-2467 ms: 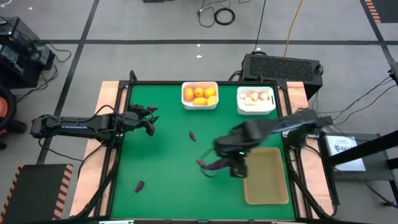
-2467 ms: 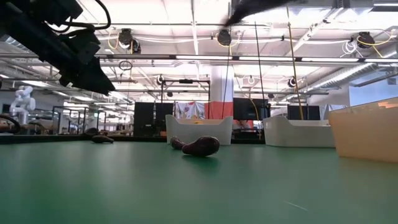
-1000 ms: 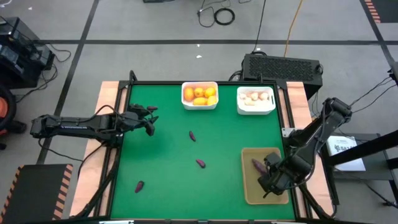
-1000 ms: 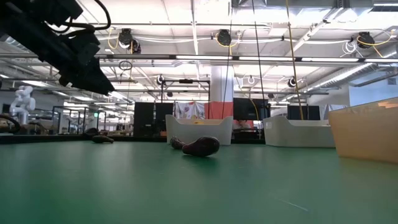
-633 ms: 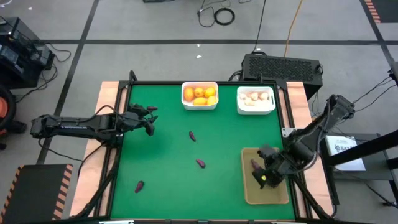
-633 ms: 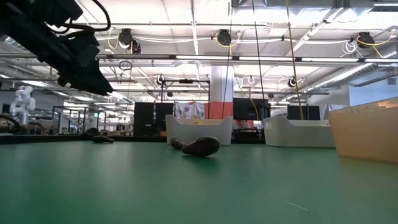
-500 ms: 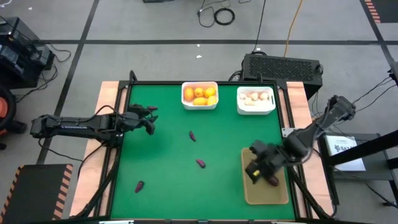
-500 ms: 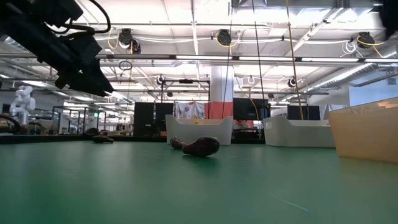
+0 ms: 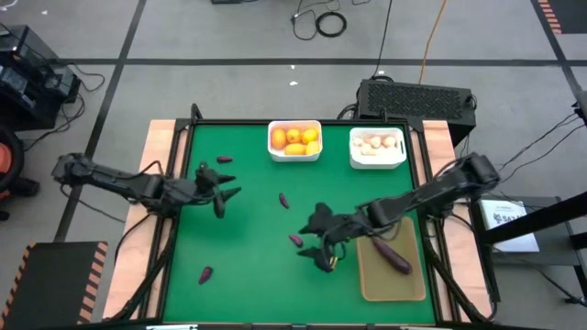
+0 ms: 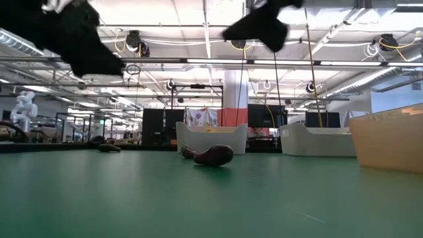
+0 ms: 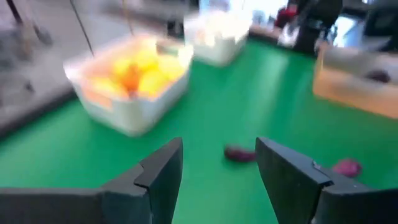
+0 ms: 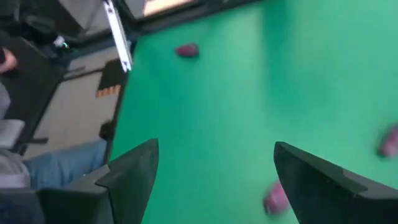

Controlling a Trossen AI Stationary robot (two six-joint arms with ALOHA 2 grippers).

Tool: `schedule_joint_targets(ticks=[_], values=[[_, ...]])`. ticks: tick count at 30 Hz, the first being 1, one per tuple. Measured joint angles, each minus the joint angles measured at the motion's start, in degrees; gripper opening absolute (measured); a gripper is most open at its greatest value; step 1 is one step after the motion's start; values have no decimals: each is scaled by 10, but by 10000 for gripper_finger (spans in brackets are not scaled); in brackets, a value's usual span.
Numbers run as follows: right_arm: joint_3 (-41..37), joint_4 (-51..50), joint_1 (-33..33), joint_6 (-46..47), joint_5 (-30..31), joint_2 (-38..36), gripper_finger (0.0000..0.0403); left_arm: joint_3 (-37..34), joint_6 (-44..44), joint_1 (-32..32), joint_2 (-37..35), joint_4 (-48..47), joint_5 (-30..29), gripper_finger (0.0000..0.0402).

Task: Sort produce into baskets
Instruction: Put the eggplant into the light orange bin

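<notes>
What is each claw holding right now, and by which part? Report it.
Nothing is held. The right claw hangs open and empty over the green mat beside a purple piece; the left claw is open and empty too.

Blurring across the whole left wrist view: orange-yellow fruits [image 11: 127,68] smearing into one mass inside their white bin [image 11: 134,93], garlic bulbs in the farther bin [image 11: 217,37] not separable. Blurring too in the right wrist view, with purple pieces [image 12: 277,198] showing only as smudges and one [image 12: 390,140] being cut by the picture's edge. Smearing both grippers into dark shapes at the top edge of the low view, the left gripper [image 10: 79,39] and right gripper [image 10: 261,26] partly cropped. Hiding the tan tray [image 10: 390,135] contents behind its near wall there.
</notes>
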Motion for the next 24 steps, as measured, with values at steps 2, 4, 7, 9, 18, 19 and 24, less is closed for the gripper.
schedule_joint_targets(ticks=[2,4,7,9,18,19,24], values=[[0,43,-13,-5,-3,22,308,0,29,-24,-15,8,-53,210],[4,67,-32,16,8,42,308,0,40,-40,-32,-6,-95,210],[15,64,-58,66,62,74,308,0,48,-56,-62,-36,-126,210],[24,65,-73,77,77,101,308,0,58,-61,-77,-47,-130,210],[100,55,-125,128,148,226,308,0,101,-78,-86,-39,-78,210],[109,51,-129,126,148,238,308,0,101,-78,-86,-40,-78,210],[165,-10,-140,118,182,286,308,0,101,-78,-86,-41,-80,210]])
